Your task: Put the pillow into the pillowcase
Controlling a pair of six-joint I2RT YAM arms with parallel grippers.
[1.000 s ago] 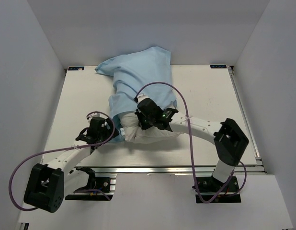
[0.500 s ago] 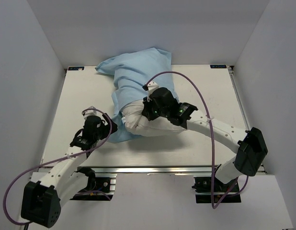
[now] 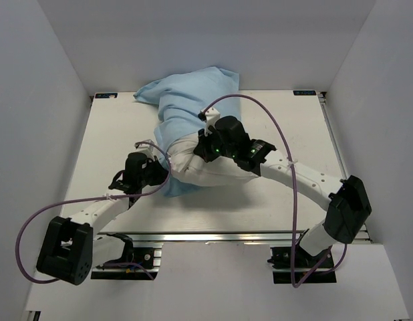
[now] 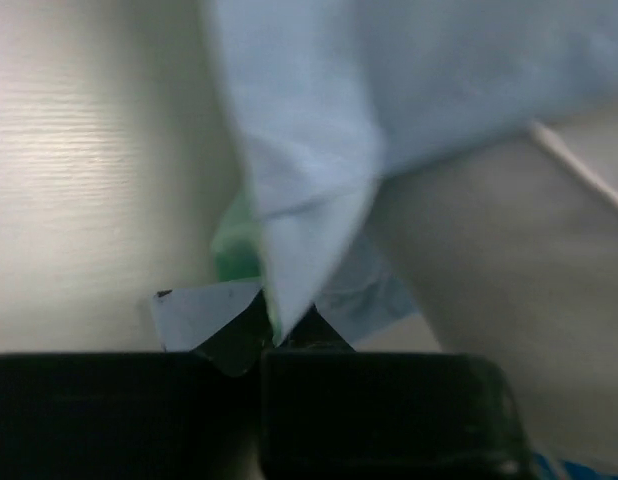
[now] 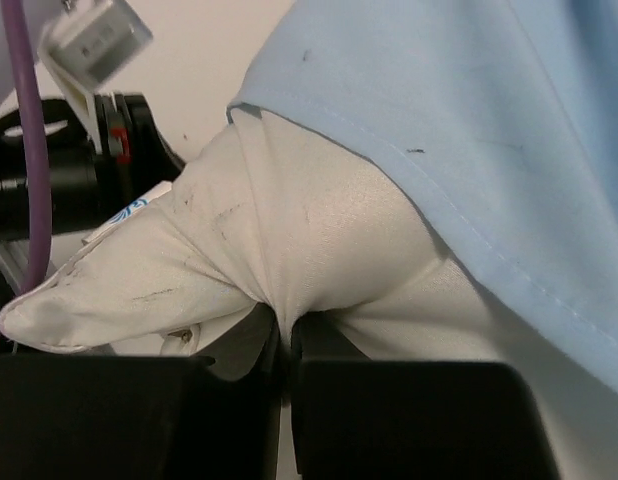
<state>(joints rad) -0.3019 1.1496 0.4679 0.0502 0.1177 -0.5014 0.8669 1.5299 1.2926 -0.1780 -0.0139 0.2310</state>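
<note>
Pale wood-grain table (image 3: pixel 99 147) is lying bare along its left side, leaving open room between that edge and the left arm. Left tool (image 3: pixel 157 178) is hovering low over the table at the near-left corner of the cloth. In the left wrist view the tool (image 4: pixel 274 335) is closing its jaws almost fully on a folded hem of the pillowcase (image 4: pixel 309 120), a sliver of sea-green lining showing just beside the pinch. Light blue pillowcase (image 3: pixel 186 100) is stretching away from there, its far end crossing the table's far edge. White pillow (image 3: pixel 213 177) is lying partly inside, its near end sticking out of the mouth toward the arms. Right tool (image 3: pixel 203 148) is holding this exposed part up off the table at the mouth's rim. In the right wrist view its jaws (image 5: pixel 286 345) are pinching shut on a gathered fold of the pillow (image 5: pixel 289 230), directly under the blue hem. Bare table is extending to the right edge.
</note>
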